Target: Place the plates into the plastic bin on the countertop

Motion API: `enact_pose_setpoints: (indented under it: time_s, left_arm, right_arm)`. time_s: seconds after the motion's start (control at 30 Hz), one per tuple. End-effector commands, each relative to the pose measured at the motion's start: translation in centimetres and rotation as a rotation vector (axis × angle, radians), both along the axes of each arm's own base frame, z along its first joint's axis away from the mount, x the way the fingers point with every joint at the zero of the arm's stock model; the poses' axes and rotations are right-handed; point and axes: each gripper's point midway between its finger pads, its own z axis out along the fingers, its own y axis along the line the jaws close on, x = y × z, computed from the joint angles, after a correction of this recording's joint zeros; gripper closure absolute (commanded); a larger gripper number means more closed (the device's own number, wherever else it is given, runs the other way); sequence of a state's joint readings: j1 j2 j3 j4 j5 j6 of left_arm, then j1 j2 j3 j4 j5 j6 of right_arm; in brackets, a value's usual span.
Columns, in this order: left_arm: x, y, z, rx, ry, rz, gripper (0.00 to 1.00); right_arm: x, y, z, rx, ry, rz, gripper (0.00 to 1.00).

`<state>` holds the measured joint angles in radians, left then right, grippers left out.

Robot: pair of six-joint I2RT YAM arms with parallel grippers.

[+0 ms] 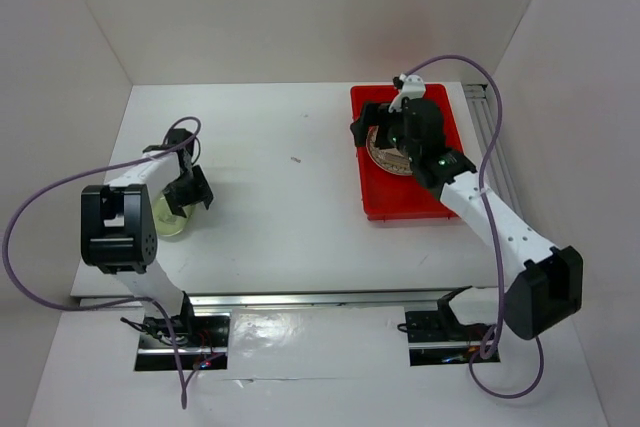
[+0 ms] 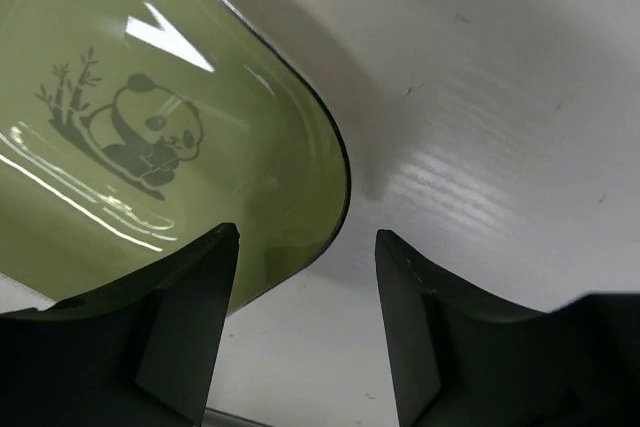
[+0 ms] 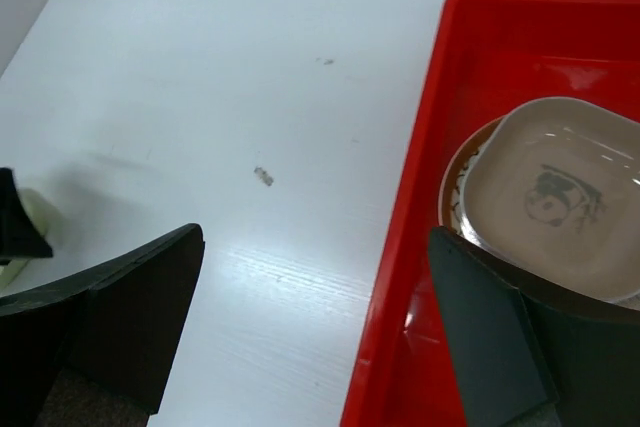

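Left gripper (image 2: 307, 237) open wide, empty; glossy green rounded-square panda plate (image 2: 150, 127) has its rim between the jaws, lower left. Best to descend square and pinch the rim firmly. Right gripper (image 3: 315, 237) open, empty, over red plastic bin (image 3: 470, 47).

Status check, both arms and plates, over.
Left gripper open at green plate rim. Right gripper open over red bin. Beige plate atop round plate inside. No obstruction seen.
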<state>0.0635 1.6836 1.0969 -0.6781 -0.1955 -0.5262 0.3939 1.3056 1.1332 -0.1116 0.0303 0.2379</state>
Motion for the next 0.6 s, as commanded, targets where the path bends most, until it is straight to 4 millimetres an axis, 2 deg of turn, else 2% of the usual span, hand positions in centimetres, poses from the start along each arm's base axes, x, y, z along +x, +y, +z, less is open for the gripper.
enact_pose_setpoints:
  time_s: [0.0,0.03,0.07,0.1,0.13,0.17,0.2,0.27,0.3,0.33,0.37,0.4,0.47,0.5,0.53,0.57]
  left_arm:
    - [1.9,0.3,0.1,-0.014,-0.030,0.004,0.32]
    - [1.7,0.3,-0.7,-0.017,-0.003,0.004,0.41]
    - [2.0,0.2,-0.5,-0.025,-0.012,0.002,0.69]
    - [2.0,0.5,-0.5,-0.025,-0.012,0.011,0.84]
    - [2.0,0.5,-0.5,-0.025,-0.012,0.011,0.94]
    - [2.1,0.5,0.0,-0.024,-0.027,0.011,0.99]
    - [2.4,0.5,0.2,-0.023,-0.037,0.011,1.00]
    - [2.9,0.0,0.9,-0.050,-0.063,0.003,1.00]
    - [3.6,-0.1,1.9,-0.056,-0.096,-0.001,1.00]
    - [4.0,-0.6,2.7,-0.055,-0.122,-0.017,1.00]
    - [4.7,-1.7,3.6,-0.071,-0.153,-0.030,1.00]
    - [4.8,-2.5,4.8,-0.075,-0.188,-0.041,1.00]
    - [5.6,-4.1,6.9,-0.080,-0.245,-0.059,1.00]
    - [6.3,-6.1,8.4,-0.102,-0.285,-0.066,1.00]
    - [6.6,-7.0,9.3,-0.116,-0.301,-0.066,1.00]
    - [6.8,-8.0,10.3,-0.130,-0.312,-0.063,1.00]
  right_arm:
    - [-1.5,0.7,3.7,0.010,-0.120,-0.004,0.00]
    - [-1.8,0.7,3.7,0.007,-0.125,-0.014,0.00]
    - [-2.5,1.6,4.1,0.004,-0.138,0.016,0.00]
    - [-3.0,1.9,4.6,0.011,-0.148,0.028,0.00]
    - [-3.2,2.4,4.6,0.012,-0.148,0.040,0.00]
    - [-3.7,3.2,4.6,0.013,-0.148,0.063,0.00]
    - [-4.0,3.9,4.6,0.018,-0.147,0.091,0.00]
    - [-5.2,5.7,3.1,0.034,-0.120,0.181,0.00]
    - [-6.3,7.3,2.1,0.054,-0.099,0.236,0.00]
    - [-7.4,8.3,-0.6,0.064,-0.077,0.290,0.00]
    - [-9.2,9.9,-1.7,0.085,-0.065,0.351,0.00]
    - [-10.6,10.6,-5.2,0.065,-0.020,0.393,0.00]
    - [-11.6,12.5,-5.6,0.093,-0.043,0.443,0.00]
    - [-12.6,14.1,-7.2,0.052,-0.029,0.504,0.00]
    - [-12.9,15.3,-6.9,0.037,-0.043,0.531,0.00]
    - [-14.1,16.8,-7.2,-0.007,-0.065,0.583,0.00]
